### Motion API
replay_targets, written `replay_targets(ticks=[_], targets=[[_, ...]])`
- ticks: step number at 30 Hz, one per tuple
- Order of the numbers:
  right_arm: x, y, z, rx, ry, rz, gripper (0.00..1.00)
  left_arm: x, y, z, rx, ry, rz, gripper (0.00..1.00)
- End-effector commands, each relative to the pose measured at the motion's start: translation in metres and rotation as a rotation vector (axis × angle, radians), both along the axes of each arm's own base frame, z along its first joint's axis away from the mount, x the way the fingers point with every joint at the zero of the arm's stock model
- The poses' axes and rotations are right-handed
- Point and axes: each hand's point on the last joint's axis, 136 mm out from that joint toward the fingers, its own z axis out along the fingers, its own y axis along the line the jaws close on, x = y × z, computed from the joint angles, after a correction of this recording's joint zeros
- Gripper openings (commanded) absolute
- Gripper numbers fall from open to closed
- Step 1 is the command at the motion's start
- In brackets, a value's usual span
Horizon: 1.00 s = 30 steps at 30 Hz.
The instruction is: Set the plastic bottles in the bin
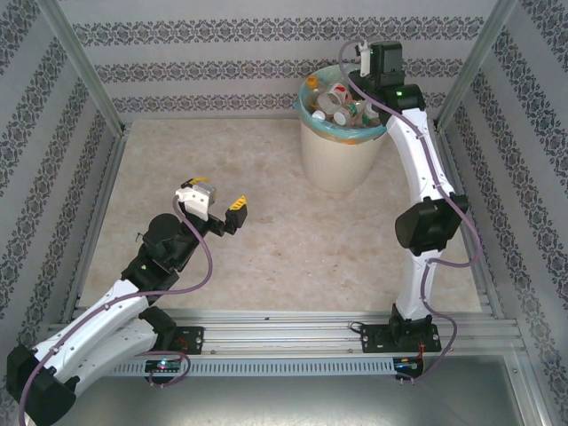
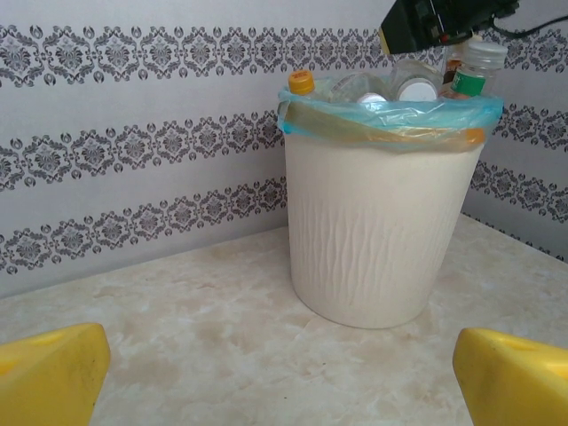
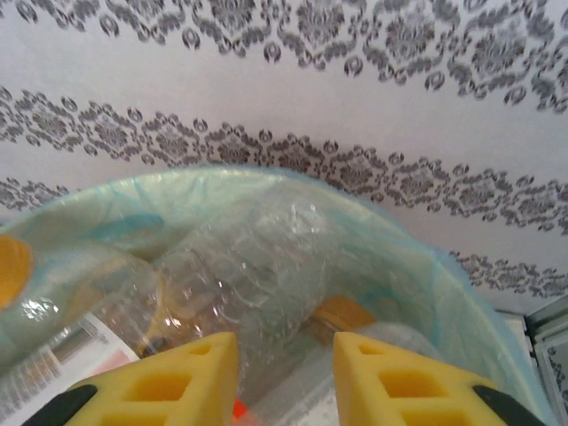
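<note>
I'm hovering my right gripper over the bin, fingers parted narrowly above a clear crumpled bottle; I'm planning to spread wider, then lift straight up

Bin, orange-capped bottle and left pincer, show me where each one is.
bin [image 2: 373, 248]: left wrist view, bare side wall.
orange-capped bottle [image 2: 302, 82]: left wrist view, its cap.
left pincer [image 2: 284, 382]: left wrist view, midway between fingertips.

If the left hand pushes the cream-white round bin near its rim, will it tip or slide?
The cream-white round bin tapers toward its base, so a high push might tip it. Its clear plastic bottles, heaped above the rim, look light, so it probably slides easily.
</note>
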Motion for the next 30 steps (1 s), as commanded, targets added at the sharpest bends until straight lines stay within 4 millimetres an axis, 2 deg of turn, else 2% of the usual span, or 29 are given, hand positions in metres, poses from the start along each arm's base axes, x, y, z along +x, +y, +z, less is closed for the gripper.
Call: replay_targets(ticks=[1, 6, 8, 11, 15, 18, 21, 22, 23, 24, 26, 28, 30], targets=[[-0.01, 0.002, 0.044, -0.006, -0.084, -0.007, 0.39, -0.001, 0.001, 0.02, -0.05, -0.05, 0.005, 1.0], [-0.027, 0.005, 0.086, 0.005, -0.177, -0.01, 0.43, 0.003, 0.01, 0.024, -0.042, -0.052, 0.064, 1.0], [-0.041, 0.009, 0.1, 0.019, -0.198, -0.001, 0.44, 0.008, 0.022, 0.026, -0.037, -0.045, 0.139, 1.0], [-0.072, 0.009, 0.119, 0.053, -0.223, 0.004, 0.45, 0.018, 0.051, 0.026, 0.002, -0.026, 0.32, 1.0], [-0.125, -0.014, 0.129, 0.099, -0.316, -0.043, 0.48, 0.032, 0.093, 0.018, 0.089, 0.015, 0.547, 1.0], [-0.169, -0.039, 0.11, 0.128, -0.37, -0.098, 0.5, 0.041, 0.122, 0.004, 0.088, 0.068, 0.642, 1.0], [-0.206, -0.056, 0.062, 0.116, -0.387, -0.121, 0.51, 0.048, 0.148, -0.022, 0.073, 0.114, 0.718, 1.0], [-0.215, -0.061, 0.034, 0.105, -0.367, -0.133, 0.51, 0.049, 0.157, -0.035, 0.081, 0.128, 0.75, 1.0], [-0.225, -0.065, 0.019, 0.1, -0.36, -0.141, 0.51, 0.049, 0.163, -0.044, 0.091, 0.135, 0.777, 1.0], [-0.233, -0.067, -0.009, 0.086, -0.327, -0.145, 0.51, 0.049, 0.17, -0.056, 0.111, 0.144, 0.802, 1.0], [-0.242, -0.067, -0.061, 0.072, -0.27, -0.135, 0.51, 0.045, 0.18, -0.075, 0.146, 0.144, 0.843, 1.0], [-0.249, -0.057, -0.113, 0.049, -0.218, -0.06, 0.52, 0.042, 0.187, -0.095, 0.164, 0.136, 0.86, 1.0], [-0.254, -0.053, -0.151, 0.027, -0.199, -0.031, 0.53, 0.043, 0.188, -0.112, 0.184, 0.144, 0.838, 1.0]])
